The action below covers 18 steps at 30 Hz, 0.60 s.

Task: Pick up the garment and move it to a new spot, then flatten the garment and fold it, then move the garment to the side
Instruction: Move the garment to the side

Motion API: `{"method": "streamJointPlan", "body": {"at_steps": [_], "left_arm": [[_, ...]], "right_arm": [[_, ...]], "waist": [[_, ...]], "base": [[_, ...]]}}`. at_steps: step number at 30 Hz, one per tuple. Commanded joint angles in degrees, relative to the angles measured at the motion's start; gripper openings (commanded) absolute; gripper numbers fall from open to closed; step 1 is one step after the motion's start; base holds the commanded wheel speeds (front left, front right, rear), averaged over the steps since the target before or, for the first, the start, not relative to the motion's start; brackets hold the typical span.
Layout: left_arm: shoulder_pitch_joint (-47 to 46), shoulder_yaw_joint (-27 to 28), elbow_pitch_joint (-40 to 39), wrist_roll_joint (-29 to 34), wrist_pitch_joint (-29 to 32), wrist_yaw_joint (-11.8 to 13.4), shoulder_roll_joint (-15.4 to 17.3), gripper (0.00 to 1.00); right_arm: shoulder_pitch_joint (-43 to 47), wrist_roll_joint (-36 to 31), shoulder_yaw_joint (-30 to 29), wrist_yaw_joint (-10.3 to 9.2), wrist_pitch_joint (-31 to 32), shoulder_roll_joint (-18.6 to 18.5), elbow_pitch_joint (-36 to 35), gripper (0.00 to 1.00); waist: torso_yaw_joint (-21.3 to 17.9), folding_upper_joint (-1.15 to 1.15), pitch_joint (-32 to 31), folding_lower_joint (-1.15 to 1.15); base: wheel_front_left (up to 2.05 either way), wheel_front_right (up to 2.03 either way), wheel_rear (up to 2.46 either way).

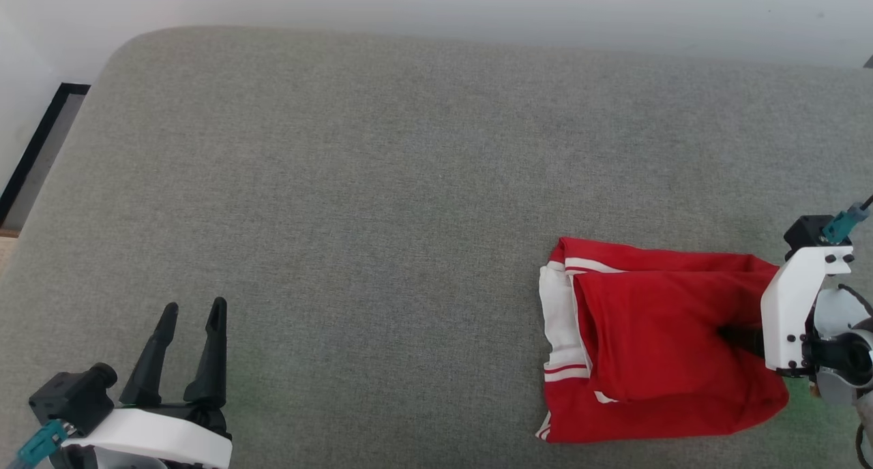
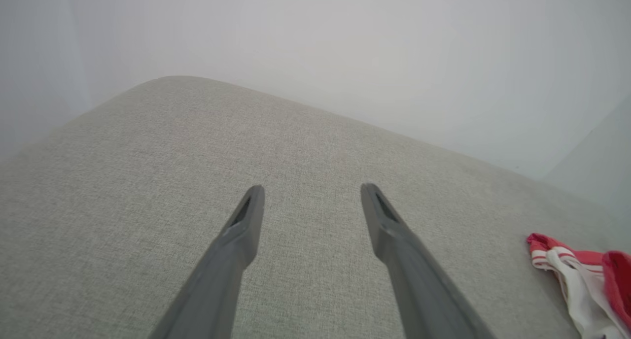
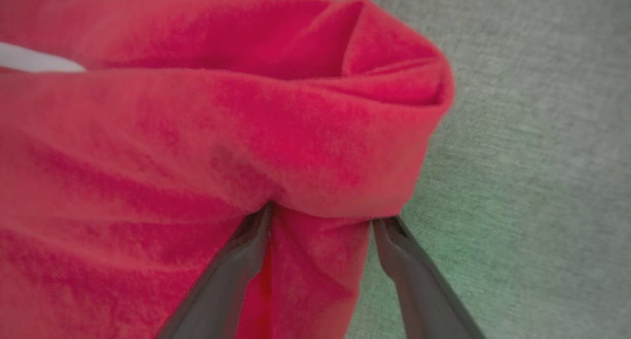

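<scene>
Garment, a bright red soft-fabric shirt (image 1: pixel 655 339) with a white panel and thin red-and-white striped trim: it lies folded into a rough rectangle on the right, near part of a grey woven-fabric upholstered cushion (image 1: pixel 341 217). The white panel and stripes form its left edge in the head view. The red layers are stacked toward the right, with one fold lying over the middle.

Right pincer (image 1: pixel 736 338): it meets the garment at the garment's right edge, where its white wrist bracket overlaps the red cloth and a dark finger reaches in among the folds. In the right wrist view, the right pincer (image 3: pixel 323 216) has its two long dark fingers spread wide apart. A hanging strip of the shirt (image 3: pixel 197 132) lies between them, and both tips are tucked under a thick rolled fold that crosses above them. The jaws are open and the cloth between them is not pinched. Bare cushion (image 3: pixel 532 132) lies beside the right-hand finger.

Left pincer (image 1: pixel 194 307): it sits at the lower left of the head view, well apart from the garment, with fingers parted and nothing between them. In the left wrist view, the left pincer (image 2: pixel 311 188) hovers over bare cushion (image 2: pixel 148 181). The shirt's striped white corner (image 2: pixel 581 275) shows at the far right edge. A pale wall (image 1: pixel 436 5) backs the cushion.
</scene>
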Motion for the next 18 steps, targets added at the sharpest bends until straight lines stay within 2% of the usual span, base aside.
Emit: {"method": "streamJointPlan", "body": {"at_steps": [1,18], "left_arm": [[-0.7,0.3,0.1,-0.5,-0.3,-0.2,-0.1,1.00],[-1.1,0.9,-0.2,-0.2,-0.3,-0.2,-0.1,1.00]], "right_arm": [[0.6,0.6,1.0,0.05,0.4,2.9,0.7,1.00],[0.7,0.9,-0.6,0.07,3.7,0.7,-6.0,1.00]], "waist": [[-0.1,0.00,0.2,0.00],[-2.1,0.00,0.9,0.00]], "base": [[0.00,0.00,0.00],[0.00,0.00,0.00]]}}
